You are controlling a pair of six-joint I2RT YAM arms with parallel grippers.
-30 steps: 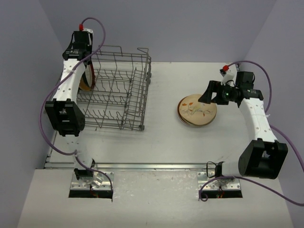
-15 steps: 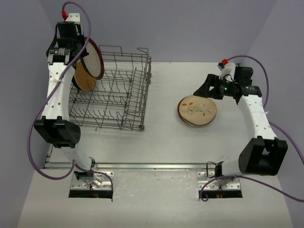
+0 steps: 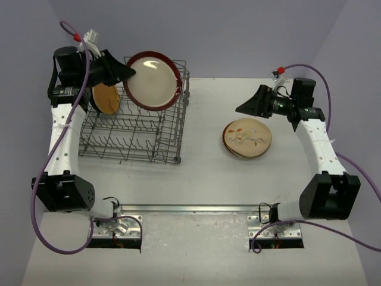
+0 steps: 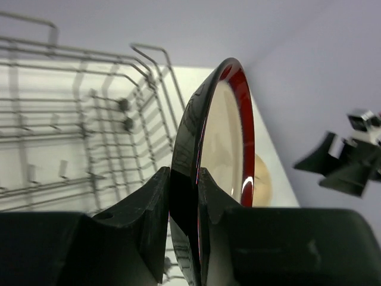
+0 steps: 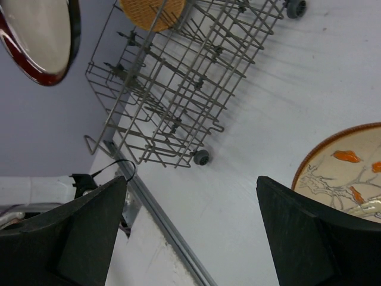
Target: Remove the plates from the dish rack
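Observation:
My left gripper [image 3: 122, 72] is shut on the rim of a red-rimmed beige plate [image 3: 152, 80] and holds it in the air above the grey wire dish rack [image 3: 143, 137]. In the left wrist view the plate [image 4: 220, 143] stands edge-on between my fingers [image 4: 152, 202]. A tan plate [image 3: 106, 98] stands upright at the rack's far left. A stack of plates with a cream floral one on top [image 3: 247, 138] lies on the table at the right. My right gripper [image 3: 245, 107] is open and empty, just above and left of that stack [image 5: 351, 173].
The rack [image 5: 178, 89] stands on small wheels at the table's left half. A metal rail [image 3: 178, 208] runs along the near edge. Purple walls close the left, back and right sides.

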